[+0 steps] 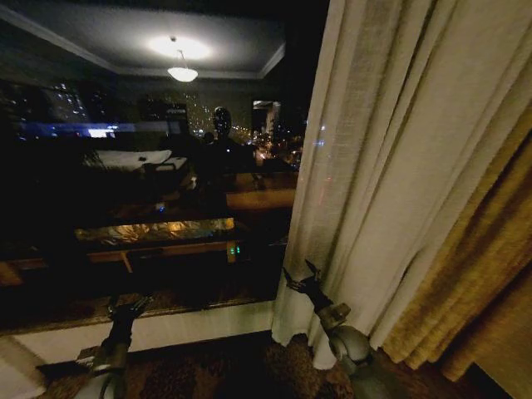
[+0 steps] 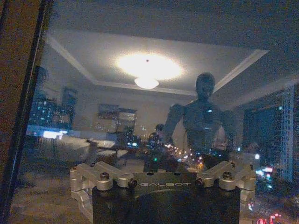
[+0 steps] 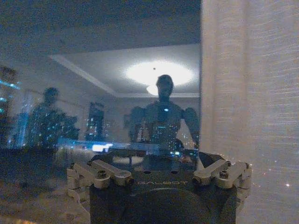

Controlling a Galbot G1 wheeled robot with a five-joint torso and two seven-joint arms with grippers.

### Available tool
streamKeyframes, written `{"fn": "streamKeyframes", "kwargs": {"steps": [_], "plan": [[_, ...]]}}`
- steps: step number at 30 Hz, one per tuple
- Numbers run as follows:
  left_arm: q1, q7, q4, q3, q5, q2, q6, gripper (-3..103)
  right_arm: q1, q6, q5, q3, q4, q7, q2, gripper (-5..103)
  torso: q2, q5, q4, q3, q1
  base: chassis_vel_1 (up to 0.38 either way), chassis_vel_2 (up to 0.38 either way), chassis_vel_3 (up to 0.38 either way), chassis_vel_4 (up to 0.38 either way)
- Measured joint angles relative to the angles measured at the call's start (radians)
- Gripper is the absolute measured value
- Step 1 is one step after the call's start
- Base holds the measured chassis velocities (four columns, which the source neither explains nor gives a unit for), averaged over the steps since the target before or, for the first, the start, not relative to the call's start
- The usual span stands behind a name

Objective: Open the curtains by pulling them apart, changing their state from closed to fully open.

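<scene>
One sheer cream curtain hangs gathered in pleats on the right side of the window, its left edge running down to the floor. In the right wrist view the same curtain stands close beside the glass. My right gripper is raised low at that left edge, open, with no fabric between its fingers. Low on the left, my left gripper points at the bare glass above the sill and is open too.
The dark window glass mirrors the lit room and my own body. A white sill runs below it, with patterned carpet in front. A thick golden drape hangs right of the sheer curtain. A brown vertical strip borders the glass.
</scene>
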Motion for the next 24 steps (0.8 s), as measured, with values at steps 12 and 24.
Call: {"fn": "streamKeyframes", "kwargs": {"steps": [12, 24], "plan": [[0.000, 0.000, 0.000, 0.000, 0.000, 0.000, 0.000, 100, 0.096, -0.020, -0.006, -0.019, -0.112, 0.109, 0.019, 100, 0.000, 0.0001, 0.0001, 0.000, 0.000, 0.000, 0.000, 0.000, 0.000], [0.000, 0.000, 0.000, 0.000, 0.000, 0.000, 0.000, 100, 0.070, -0.021, 0.015, 0.093, -0.129, 0.122, -0.015, 100, 0.000, 0.0001, -0.0002, 0.000, 0.000, 0.000, 0.000, 0.000, 0.000]]}}
